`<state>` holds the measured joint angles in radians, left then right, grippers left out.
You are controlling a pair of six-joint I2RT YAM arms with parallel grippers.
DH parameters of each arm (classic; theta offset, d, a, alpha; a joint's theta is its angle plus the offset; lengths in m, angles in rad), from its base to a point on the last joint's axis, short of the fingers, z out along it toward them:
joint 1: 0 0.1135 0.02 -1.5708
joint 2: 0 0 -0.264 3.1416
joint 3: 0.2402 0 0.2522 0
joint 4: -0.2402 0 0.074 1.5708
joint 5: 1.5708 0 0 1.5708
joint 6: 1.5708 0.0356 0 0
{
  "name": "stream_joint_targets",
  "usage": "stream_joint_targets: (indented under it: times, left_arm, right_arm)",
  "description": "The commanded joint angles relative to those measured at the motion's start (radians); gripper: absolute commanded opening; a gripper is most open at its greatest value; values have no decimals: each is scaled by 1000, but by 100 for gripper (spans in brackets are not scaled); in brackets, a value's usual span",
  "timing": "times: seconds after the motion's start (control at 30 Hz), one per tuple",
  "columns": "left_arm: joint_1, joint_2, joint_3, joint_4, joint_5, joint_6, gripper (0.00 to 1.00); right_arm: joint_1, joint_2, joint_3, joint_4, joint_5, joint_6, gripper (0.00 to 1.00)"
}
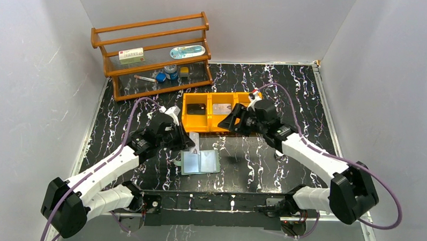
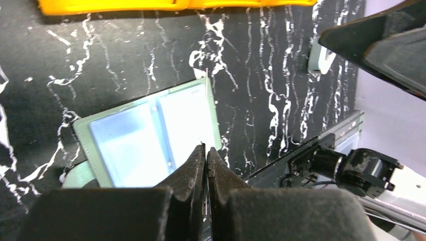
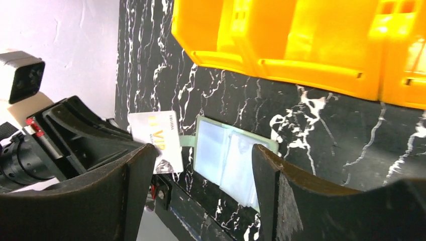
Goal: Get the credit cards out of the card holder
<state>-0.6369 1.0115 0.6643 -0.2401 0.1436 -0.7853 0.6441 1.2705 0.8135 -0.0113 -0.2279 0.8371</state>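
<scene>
The card holder (image 1: 200,162) lies opened flat on the desk (image 1: 263,165), close to the near edge and about midway between the two arm bases, its two clear pockets facing up. Whether either pocket holds another card cannot be told from these views, as the plastic glares pale blue-white. Just above its left end, the left end effector (image 2: 206,148) is clenched on a white card (image 3: 155,138) printed with gold lettering. The left wrist view shows the card edge-on as a thin line rising from between the pressed fingertips, and the right wrist view shows its face standing clear of the holder. Farther toward the far edge sits the orange bin (image 1: 200,128), with a silvery-grey card (image 1: 221,109) lying flat in its middle compartment. Its right compartment is hidden by the right arm. The right end effector (image 3: 203,150) hangs over the bin's near wall, its jaws spread wide and holding nothing. A wooden rack (image 1: 150,24) with small items stands at the far left corner and plays no part. The step in hand looks like the removal of one card, which is out of its pocket and gripped but not yet set down. The next move probably calls for passing this card to the right end effector. The grip should stay firm on the thin edge, and the right arm should come to meet the left one and take the card.
</scene>
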Motion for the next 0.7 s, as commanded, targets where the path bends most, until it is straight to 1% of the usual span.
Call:
stream_joint_targets:
  times: [0.0, 0.13, 0.17, 0.23, 0.37, 0.47, 0.6, 0.67]
  left_arm:
    - [6, -30, 35, 98, 83, 9, 0]
    - [6, -32, 43, 159, 121, -12, 0]
    - [6, -35, 42, 180, 132, -27, 0]
    - [6, -43, 33, 225, 152, -51, 0]
    - [6, -51, 12, 309, 198, -98, 0]
    - [7, -53, -18, 399, 222, -144, 0]
    - [8, -43, -33, 452, 249, -178, 0]
    - [8, -47, -40, 474, 259, -190, 0]
  right_arm:
    - [-81, -50, -62, 134, -117, -3, 79]
    - [-106, 13, -30, 186, -328, 6, 77]
    - [-104, 31, -31, 220, -371, 31, 76]
    - [-99, 54, -61, 352, -457, 97, 75]
    - [-76, 93, -79, 530, -545, 170, 74]
    - [-46, 134, -49, 552, -585, 175, 71]
    - [-36, 154, -57, 654, -632, 219, 62]
    - [-36, 156, -60, 669, -645, 225, 56]
